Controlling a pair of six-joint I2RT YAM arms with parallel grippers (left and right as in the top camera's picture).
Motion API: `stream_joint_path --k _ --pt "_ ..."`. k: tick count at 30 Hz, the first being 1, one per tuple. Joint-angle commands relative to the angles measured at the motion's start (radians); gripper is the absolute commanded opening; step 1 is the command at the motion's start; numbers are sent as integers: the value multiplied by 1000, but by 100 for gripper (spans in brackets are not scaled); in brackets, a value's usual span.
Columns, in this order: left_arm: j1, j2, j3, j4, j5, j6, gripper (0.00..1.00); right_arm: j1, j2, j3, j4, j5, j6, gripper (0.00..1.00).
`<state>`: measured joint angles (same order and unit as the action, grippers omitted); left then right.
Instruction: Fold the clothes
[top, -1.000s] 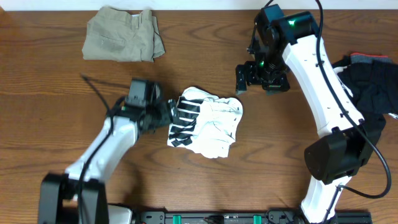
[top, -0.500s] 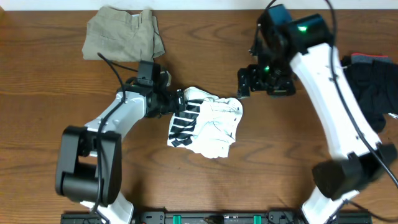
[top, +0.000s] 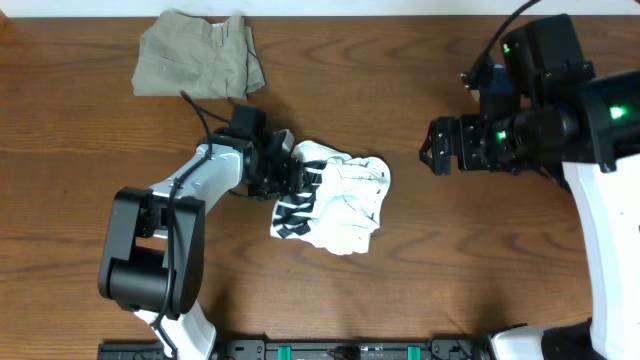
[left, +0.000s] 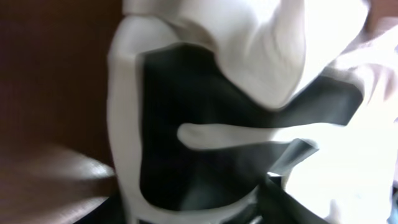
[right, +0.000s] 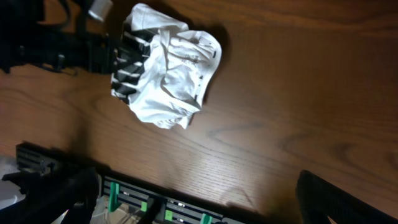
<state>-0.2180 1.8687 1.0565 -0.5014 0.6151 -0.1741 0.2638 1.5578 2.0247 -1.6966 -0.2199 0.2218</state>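
We see the white T-shirt (top: 345, 205) crumpled mid table (top: 470, 260). Left gripper (top: 297, 178) sits at its black-striped left edge, touching cloth; closing, not clamped yet. Right gripper (top: 430, 159) has jaws wide apart, empty, well right of it. Khaki trousers (top: 195, 67) at far edge.

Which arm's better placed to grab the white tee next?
Left. The left fingers sit at the black-striped edge of the crumpled white cotton T-shirt; the right fingers hang open, apart from it, over the brown wooden table.
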Motion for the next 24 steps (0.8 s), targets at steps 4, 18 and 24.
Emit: stream_joint_path --k 4,18,24 --pt "0 18 -6 -66 39 42 6 -10 -18 8 -2 7 -18 99" --pt "235 18 -6 -87 -130 -296 6 -6 -18 -159 57 -31 -21 99" --pt "282 18 -6 -127 -130 -299 6 54 -18 -439 398 -300 -70 92"
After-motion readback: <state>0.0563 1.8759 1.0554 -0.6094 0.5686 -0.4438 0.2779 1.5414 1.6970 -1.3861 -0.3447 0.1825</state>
